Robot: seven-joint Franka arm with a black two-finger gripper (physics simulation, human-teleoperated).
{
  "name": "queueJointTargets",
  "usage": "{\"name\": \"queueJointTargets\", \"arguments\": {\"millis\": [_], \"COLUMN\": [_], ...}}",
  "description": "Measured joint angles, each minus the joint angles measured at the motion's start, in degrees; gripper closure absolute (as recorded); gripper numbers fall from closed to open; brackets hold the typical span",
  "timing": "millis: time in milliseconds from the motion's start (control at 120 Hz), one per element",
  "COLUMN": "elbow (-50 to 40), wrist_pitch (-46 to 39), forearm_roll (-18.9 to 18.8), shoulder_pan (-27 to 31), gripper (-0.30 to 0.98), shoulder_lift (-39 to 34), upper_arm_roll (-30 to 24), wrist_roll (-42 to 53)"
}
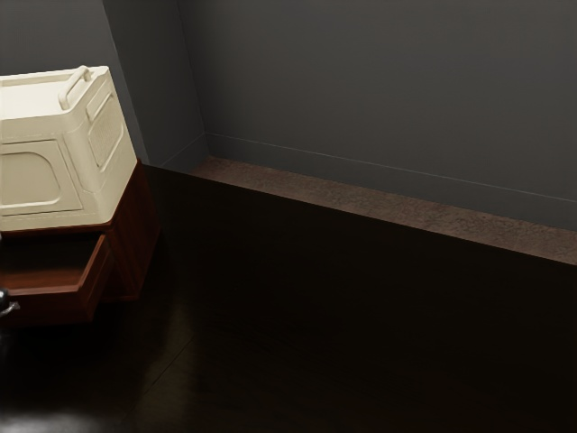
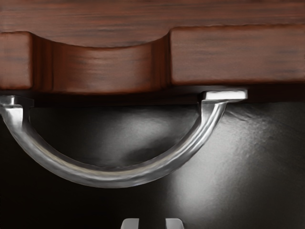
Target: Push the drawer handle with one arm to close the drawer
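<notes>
Exterior view: drawer (image 1: 56, 309) partly cropped.

A wide stretch of black bench (image 1: 361, 316) gives open room from the cabinet (image 1: 137, 230) toward the exterior view's right, with the wall (image 1: 379, 81) standing beyond its far edge. The pulled-out drawer (image 1: 54, 309) juts over the bench and blocks a low pass along the cabinet's front; its inside is open from above. On the cabinet, the cream box (image 1: 77, 198) blocks any pass straight over its top at that height. Ahead of the hand (image 2: 152, 223), the curved handle (image 2: 112, 178) stands between the fingertips and the drawer front, with a gap before it and another inside its arch.
</notes>
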State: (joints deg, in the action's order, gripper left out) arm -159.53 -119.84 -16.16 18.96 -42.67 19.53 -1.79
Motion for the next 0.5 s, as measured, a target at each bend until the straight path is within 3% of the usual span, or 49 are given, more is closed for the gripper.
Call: {"name": "queueJointTargets", "arguments": {"millis": [500], "elbow": [2.0], "wrist_pitch": [-2.0], "forearm_roll": [0.9], "shoulder_pan": [-0.3], "gripper": [0.78], "shoulder_lift": [4.7], "upper_arm_roll": [0.1], "wrist_roll": [-0.3]}}
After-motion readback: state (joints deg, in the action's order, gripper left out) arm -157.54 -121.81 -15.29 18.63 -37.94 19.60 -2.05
